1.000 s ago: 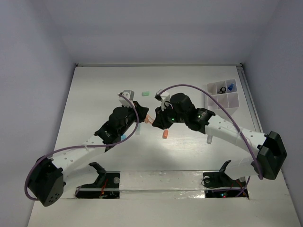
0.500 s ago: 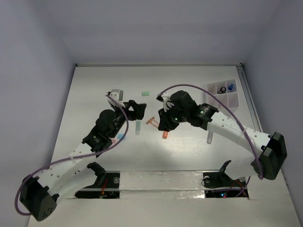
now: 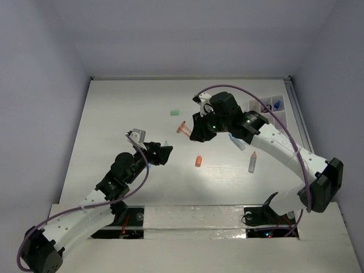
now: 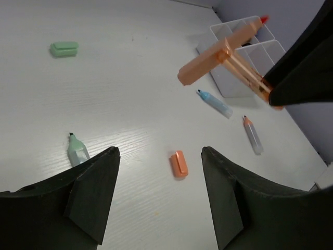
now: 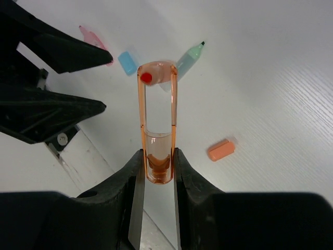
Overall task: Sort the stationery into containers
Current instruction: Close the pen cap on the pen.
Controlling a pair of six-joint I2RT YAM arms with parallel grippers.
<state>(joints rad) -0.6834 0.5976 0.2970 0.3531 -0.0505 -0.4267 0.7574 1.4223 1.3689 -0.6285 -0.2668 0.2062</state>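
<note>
Your right pincer [image 5: 157, 156] is clamped tight on the orange pen [image 5: 157, 140] at the end away from its red tip. It holds the pen clear of the worktop [image 3: 125, 114], ready to carry. In the top view the white tray [image 3: 280, 118] sits at 3 o'clock from it. Your left pincer [image 4: 158, 156] hangs spread wide and empty at 7 o'clock, likely to stay out of the way.
</note>
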